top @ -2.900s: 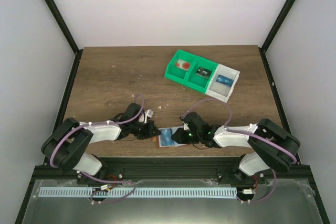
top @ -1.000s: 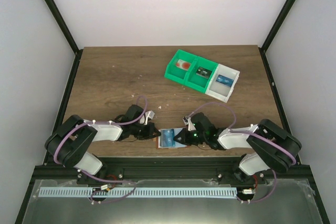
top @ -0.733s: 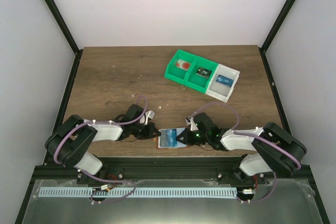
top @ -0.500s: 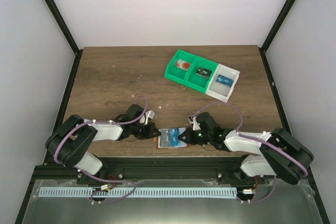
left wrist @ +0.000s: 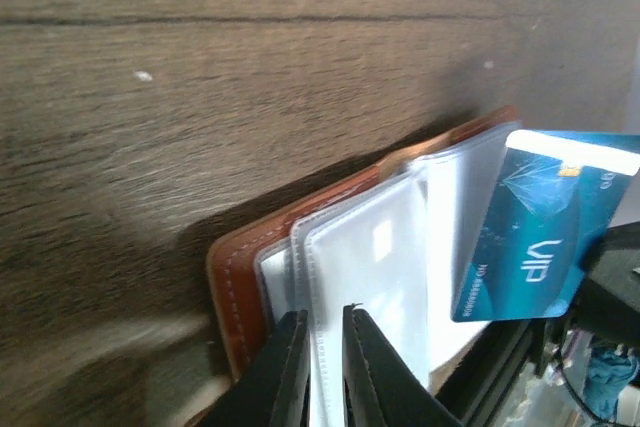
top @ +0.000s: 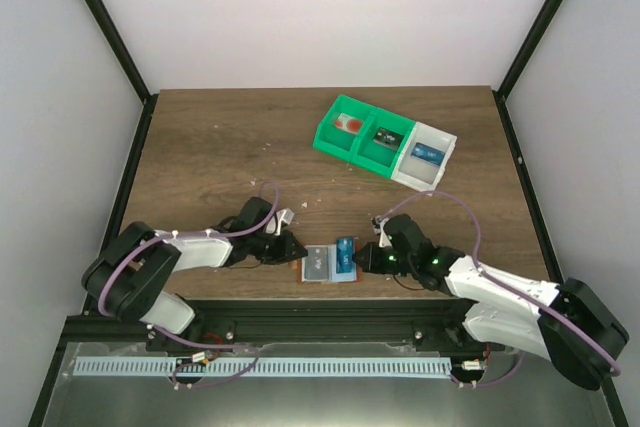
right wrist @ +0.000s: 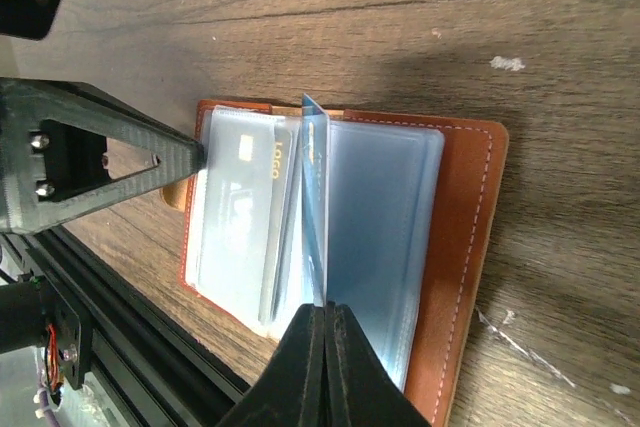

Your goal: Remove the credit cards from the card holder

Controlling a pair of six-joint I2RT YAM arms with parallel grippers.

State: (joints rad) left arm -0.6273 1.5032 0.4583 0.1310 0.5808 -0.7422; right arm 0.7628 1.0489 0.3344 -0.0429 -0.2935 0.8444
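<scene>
Inside the clamped right tool (right wrist: 318, 312) stands a thin, stiff, slick credit card (left wrist: 530, 227); the left tool (left wrist: 325, 317) is slightly open at the card holder's floppy sleeve.

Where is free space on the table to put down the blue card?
Bare wood: the far left of the table, left of the green trays, and the strip between the trays and the arms. Crowded: the near edge, where the left gripper and the right gripper, holding the blue card, meet at the card holder.
</scene>
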